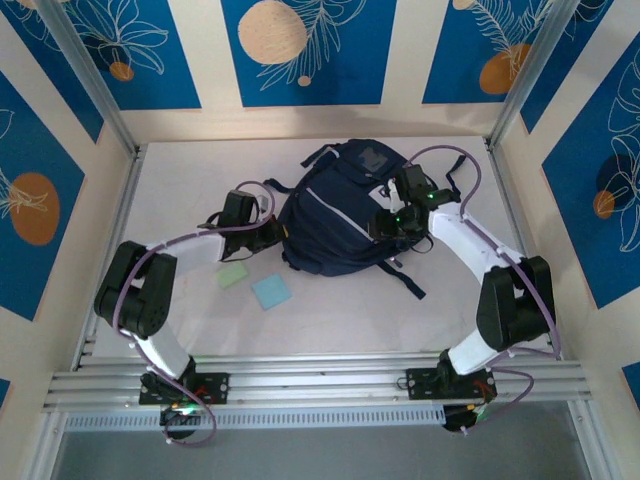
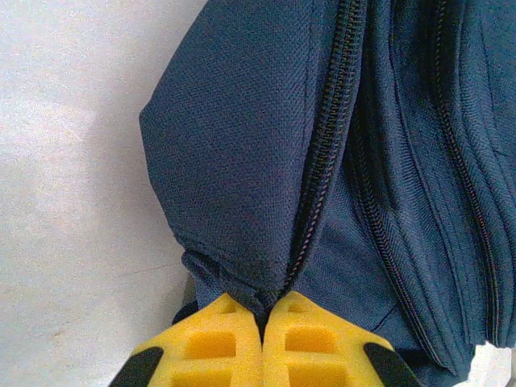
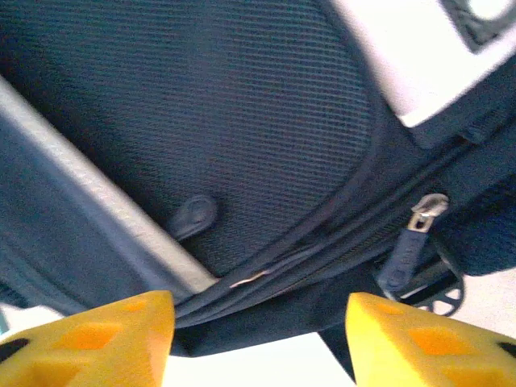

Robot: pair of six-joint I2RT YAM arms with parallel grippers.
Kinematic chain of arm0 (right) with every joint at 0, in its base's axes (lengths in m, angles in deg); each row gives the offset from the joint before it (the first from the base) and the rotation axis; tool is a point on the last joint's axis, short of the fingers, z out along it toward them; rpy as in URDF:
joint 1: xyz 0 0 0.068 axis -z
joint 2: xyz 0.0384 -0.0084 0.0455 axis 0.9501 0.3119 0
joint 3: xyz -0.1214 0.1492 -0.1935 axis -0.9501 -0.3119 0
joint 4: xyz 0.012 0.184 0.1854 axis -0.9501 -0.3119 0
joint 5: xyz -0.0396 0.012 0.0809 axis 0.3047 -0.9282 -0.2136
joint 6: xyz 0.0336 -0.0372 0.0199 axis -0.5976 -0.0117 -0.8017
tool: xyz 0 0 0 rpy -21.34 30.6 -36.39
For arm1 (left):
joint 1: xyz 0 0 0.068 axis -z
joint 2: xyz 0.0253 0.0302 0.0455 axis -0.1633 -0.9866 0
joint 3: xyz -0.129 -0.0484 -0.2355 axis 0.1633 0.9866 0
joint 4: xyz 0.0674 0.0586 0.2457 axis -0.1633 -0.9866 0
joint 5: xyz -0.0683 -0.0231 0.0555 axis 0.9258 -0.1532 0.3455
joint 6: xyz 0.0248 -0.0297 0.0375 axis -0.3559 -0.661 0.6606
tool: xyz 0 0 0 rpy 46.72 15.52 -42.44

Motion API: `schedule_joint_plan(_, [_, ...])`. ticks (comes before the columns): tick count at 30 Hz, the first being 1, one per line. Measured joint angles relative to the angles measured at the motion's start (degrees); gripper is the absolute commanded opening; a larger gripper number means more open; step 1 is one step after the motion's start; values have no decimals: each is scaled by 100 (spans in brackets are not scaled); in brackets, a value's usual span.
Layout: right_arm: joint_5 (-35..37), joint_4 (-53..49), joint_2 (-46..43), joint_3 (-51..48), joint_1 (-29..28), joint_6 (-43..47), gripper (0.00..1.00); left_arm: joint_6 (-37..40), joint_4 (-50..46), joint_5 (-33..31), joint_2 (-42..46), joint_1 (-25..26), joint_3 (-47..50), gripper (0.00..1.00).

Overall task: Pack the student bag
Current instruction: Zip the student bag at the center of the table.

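Student bag (image 1: 335, 225) lies mid-surface (image 1: 330, 320), long axis near-to-far, between your arms. Your left pincer (image 2: 262, 316) is clamped on fabric fold at bag's left edge, beside zipper (image 2: 322, 161). Your right pincer (image 3: 260, 322) stands wide over bag's right side. Zipper pull (image 3: 425, 214) sits just ahead, rightward, so right arm looks nearer.

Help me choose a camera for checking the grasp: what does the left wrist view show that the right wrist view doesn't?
Left wrist view: the left gripper is shut, pinching a fold at a corner of the student bag beside a zip line, with bare white table alongside. Right wrist view: the right gripper is open and facing the bag, with a metal zip pull, a pale stripe and the light grey patch. Both: navy bag fabric and zip tracks.
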Motion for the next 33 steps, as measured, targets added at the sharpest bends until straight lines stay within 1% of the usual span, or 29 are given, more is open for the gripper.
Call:
schedule_joint_plan(5, [-192,302,57,-101,-31,-164,80,-26,7,-76,39,26,22,0])
schedule_joint_plan(9, [-260,588,385,-109,-17,-286,85,-46,7,-142,92,66,63,0])
schedule_joint_plan(15, [-492,977,837,-131,-15,-415,86,-68,31,-234,92,157,74,0])
schedule_joint_plan(18, [-614,1069,922,-144,-31,-538,86,-127,81,-299,92,205,74,0])
schedule_joint_plan(21, [-623,1104,907,-195,-192,-658,86,-203,125,-424,92,267,74,0])
schedule_joint_plan(25, [-656,1113,654,-494,-739,-907,86,-308,162,-577,90,313,74,0])
schedule_joint_plan(28, [-984,1123,284,-822,-1128,-1209,86,-391,223,-647,90,372,79,0])
schedule_joint_plan(30, [-1298,1161,59,-994,-1261,-1403,85,-413,249,-647,90,411,81,0])
schedule_joint_plan(33, [-1622,1248,-107,-1036,-1259,-1580,85,-452,258,-649,90,466,81,0])
